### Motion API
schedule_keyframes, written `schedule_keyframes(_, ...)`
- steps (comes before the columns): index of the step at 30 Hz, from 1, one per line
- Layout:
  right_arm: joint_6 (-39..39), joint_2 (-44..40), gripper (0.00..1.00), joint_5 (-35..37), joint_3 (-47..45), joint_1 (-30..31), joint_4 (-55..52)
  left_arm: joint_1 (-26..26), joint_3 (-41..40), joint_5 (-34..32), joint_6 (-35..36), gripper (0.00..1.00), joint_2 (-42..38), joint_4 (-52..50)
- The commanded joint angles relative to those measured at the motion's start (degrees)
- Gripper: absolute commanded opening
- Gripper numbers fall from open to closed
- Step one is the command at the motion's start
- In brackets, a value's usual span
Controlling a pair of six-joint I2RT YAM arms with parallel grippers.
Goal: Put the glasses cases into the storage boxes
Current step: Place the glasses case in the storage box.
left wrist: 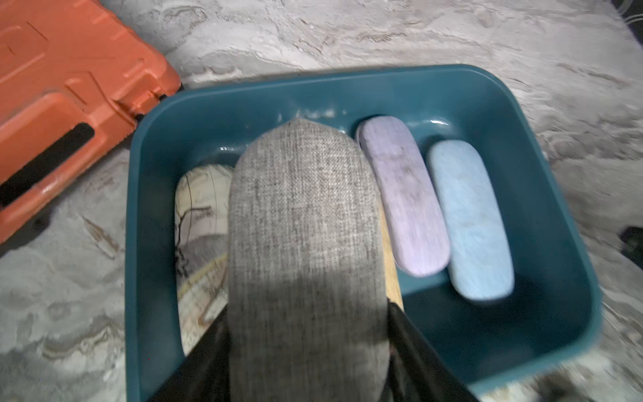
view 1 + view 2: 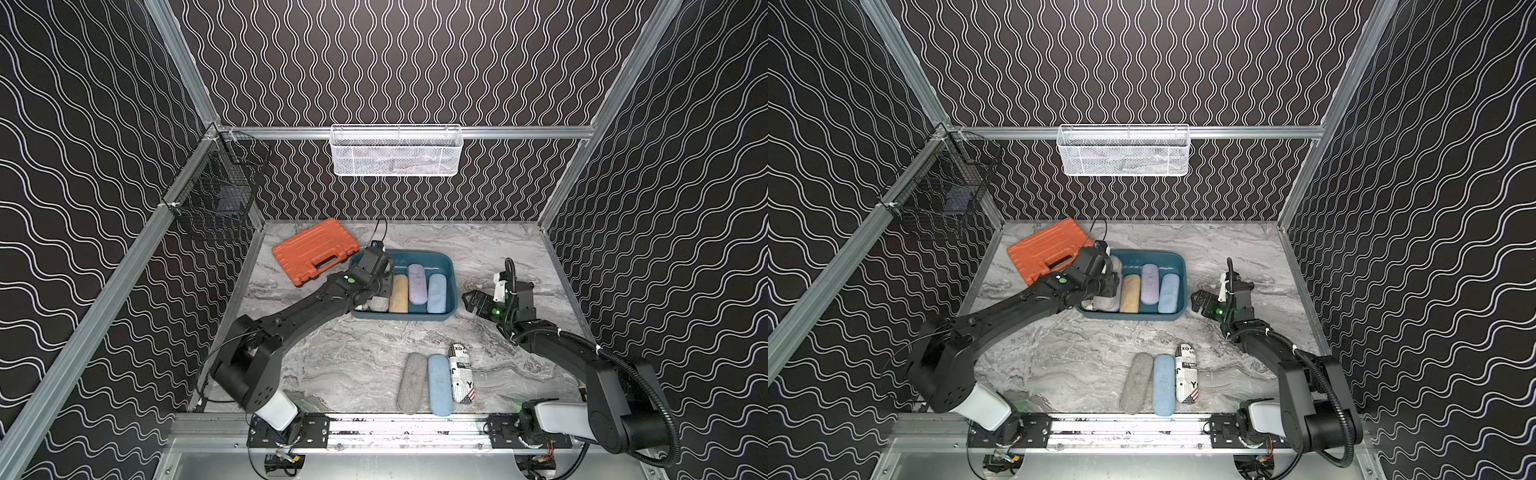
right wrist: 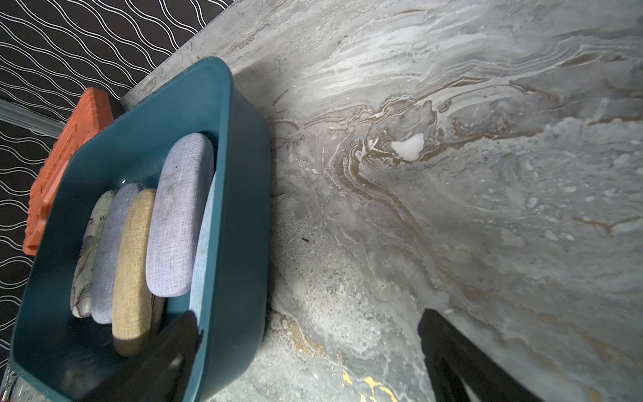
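The storage box, a dark teal tray (image 2: 452,266), sits mid-table. A tan case (image 2: 399,293), a lavender case (image 2: 417,282) and a light blue case (image 2: 436,293) lie in it, with a map-printed case (image 1: 198,226) at its left side. My left gripper (image 1: 308,348) is shut on a grey glasses case (image 1: 306,226), holding it above the tray's left part, over the map-printed and tan cases. My right gripper (image 2: 473,301) stands open and empty just right of the tray. Near the front edge lie a grey case (image 2: 412,382), a light blue case (image 2: 439,384) and a newspaper-printed case (image 2: 462,372).
An orange ribbed tool case (image 2: 313,255) lies touching the tray's back left corner. A white mesh basket (image 2: 397,151) hangs on the back wall and a black wire basket (image 2: 216,195) on the left wall. Patterned walls close in three sides.
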Motion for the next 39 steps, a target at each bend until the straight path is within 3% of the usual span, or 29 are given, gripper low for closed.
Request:
schedule_keyframes(1, 0.71, 0.04, 1.00, -0.13, 0.10, -0.01, 1.07, 1.65, 1.19, -1.17, 2.74, 0.54, 2.61, 2.84)
schedule_keyframes(11, 0.58, 1.05, 1.00, -0.25, 0.34, -0.01, 1.32, 7.37, -0.57, 3.22, 1.58, 0.54, 6.99, 7.33)
schedule_keyframes(28, 0.32, 2.26, 1.00, 0.57, 0.84, -0.01, 0.80, 9.24, -0.76, 2.81, 0.68, 0.56, 11.73, 8.27)
schedule_keyframes(34, 0.27, 2.13, 1.00, 0.76, 0.67, -0.02, 0.78, 9.20, -1.39, 3.47, 0.37, 0.76, 7.97, 7.49)
schedule_keyframes(39, 0.16, 2.30, 1.00, 0.72, 0.86, -0.01, 0.69, 8.16, -3.04, 6.22, -0.66, 0.82, -1.78, 7.31)
